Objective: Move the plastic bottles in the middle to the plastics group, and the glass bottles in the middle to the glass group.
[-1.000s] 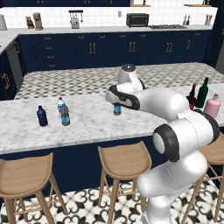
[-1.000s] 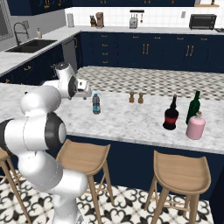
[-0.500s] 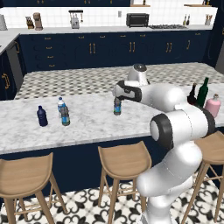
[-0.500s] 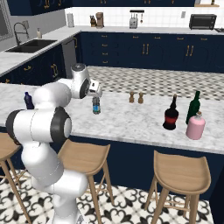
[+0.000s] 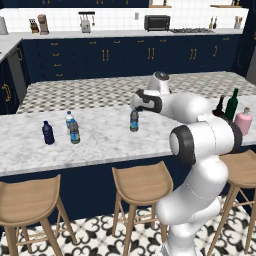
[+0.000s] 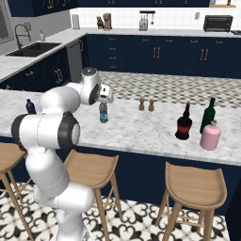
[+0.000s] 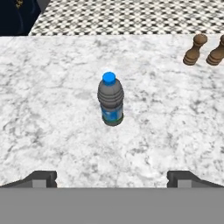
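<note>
Pincer [image 7: 112, 178] is spread wide and holding nothing, hanging above the marble bench [image 5: 100, 145] with a grey plastic bottle [image 7: 110, 99] standing upright ahead of its fingertips [image 7: 41, 178], clear of them. That bottle sits around the middle of the bench. Over toward the left end another grey plastic bottle [image 5: 74, 132] stands just beside the white-capped water bottle [image 5: 69, 120], with the navy bottle [image 5: 48, 133] near them. At the right end, the dark round bottle [image 6: 183, 124] with the red band stands near the tall green bottle [image 6: 207, 116] and the pink bottle [image 6: 210, 135]. Two brown shakers [image 7: 204, 50] sit closer to the bench's far edge.
</note>
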Motion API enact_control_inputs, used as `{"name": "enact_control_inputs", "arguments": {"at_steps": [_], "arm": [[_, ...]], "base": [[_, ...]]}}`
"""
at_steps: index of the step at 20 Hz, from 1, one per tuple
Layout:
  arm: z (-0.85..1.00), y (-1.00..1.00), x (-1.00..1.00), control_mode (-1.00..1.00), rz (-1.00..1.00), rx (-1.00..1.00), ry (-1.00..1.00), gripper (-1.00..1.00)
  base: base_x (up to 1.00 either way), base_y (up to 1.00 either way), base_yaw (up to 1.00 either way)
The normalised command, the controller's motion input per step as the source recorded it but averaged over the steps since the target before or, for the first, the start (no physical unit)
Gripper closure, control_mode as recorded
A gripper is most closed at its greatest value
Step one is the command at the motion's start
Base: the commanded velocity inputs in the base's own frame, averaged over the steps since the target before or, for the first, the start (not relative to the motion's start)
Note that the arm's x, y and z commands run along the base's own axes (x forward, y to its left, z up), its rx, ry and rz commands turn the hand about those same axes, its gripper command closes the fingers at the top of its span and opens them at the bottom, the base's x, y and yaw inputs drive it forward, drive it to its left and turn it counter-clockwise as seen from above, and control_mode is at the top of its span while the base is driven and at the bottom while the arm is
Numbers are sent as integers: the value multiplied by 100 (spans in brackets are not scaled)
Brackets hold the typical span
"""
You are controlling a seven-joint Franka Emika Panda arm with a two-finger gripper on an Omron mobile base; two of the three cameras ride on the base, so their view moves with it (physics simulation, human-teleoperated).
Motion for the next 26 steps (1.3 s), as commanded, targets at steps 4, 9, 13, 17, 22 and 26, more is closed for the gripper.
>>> {"name": "enact_control_inputs", "arguments": {"at_steps": [4,9,13,17,22,26], "arm": [[-10,20,38,-100,8,-6,0,-100],[-29,-3,32,-100,0,0,0,-100],[-25,-1,40,-100,0,0,0,-100],[-3,0,46,-100,0,0,0,-100],[0,0,38,-100,0,0,1,-100],[-11,0,21,-100,0,0,3,-100]], "base": [[0,0,0],[0,0,0],[0,0,0],[0,0,0],[0,0,0],[0,0,0]]}}
